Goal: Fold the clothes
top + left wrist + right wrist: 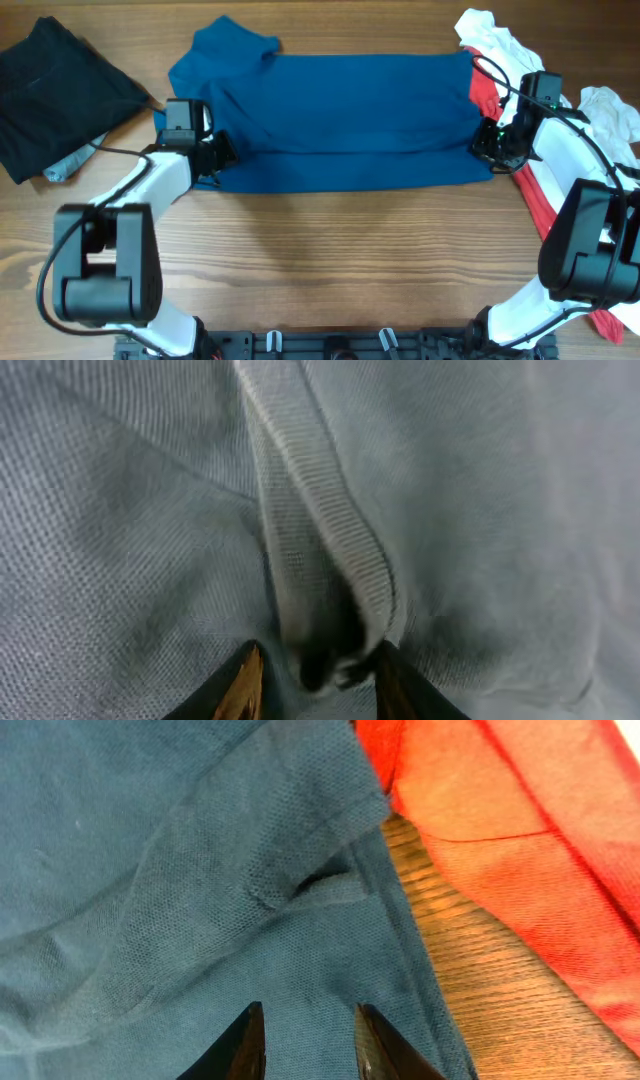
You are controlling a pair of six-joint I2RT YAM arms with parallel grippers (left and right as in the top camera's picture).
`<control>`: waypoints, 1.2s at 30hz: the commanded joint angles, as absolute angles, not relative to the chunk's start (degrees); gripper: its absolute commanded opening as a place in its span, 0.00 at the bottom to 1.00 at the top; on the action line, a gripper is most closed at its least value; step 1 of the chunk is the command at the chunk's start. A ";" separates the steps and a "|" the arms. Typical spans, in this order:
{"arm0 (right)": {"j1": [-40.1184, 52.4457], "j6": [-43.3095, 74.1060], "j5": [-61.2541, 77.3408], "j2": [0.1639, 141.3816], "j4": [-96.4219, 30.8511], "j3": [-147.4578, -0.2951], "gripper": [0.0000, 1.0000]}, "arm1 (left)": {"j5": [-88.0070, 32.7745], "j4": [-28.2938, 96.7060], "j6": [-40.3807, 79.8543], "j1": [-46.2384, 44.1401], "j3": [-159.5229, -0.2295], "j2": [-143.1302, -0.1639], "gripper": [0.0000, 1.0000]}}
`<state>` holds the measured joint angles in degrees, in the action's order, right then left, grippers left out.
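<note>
across the middle of the plain wooden counter (330, 260) lies the deep-blue knit polo shirt (350, 120), doubled into a long band, so i'd say mid-fold. left claw (315, 670) has a ribbed edge between its fingers and right claw (308, 1040) is over flat cloth beside the hem. can't tell if either actually pinches. next move probably needs both ends lifted evenly. red t-shirt (520, 870) and crumpled white cloth (610, 110) sit to the right, black cloth (60, 90) far left. no room visible.

A wood-grain table (330, 260) fills the view under even light.
</note>
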<state>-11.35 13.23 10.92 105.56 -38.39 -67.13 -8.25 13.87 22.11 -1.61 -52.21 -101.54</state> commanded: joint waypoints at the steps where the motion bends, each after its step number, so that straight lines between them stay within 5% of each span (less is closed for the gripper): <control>1: -10.81 11.44 11.62 107.50 -37.82 -66.61 0.29 | -8.67 14.17 21.39 -1.76 -52.36 -105.38 0.36; 10: -10.79 10.39 11.62 115.44 -40.45 -66.59 0.29 | -3.77 22.24 21.39 -1.58 -52.36 -107.07 0.35; 19: -10.83 16.29 -1.15 115.87 -53.63 -66.61 0.24 | -1.39 34.63 21.41 3.01 -51.09 -107.07 0.22; 27: -10.83 18.46 -3.05 115.81 -59.57 -64.97 0.24 | -2.00 37.65 21.43 10.20 -49.89 -107.04 0.17; 36: -10.83 19.49 -2.50 111.48 -58.89 -62.87 0.24 | -4.25 38.26 20.32 8.64 -49.89 -102.24 0.15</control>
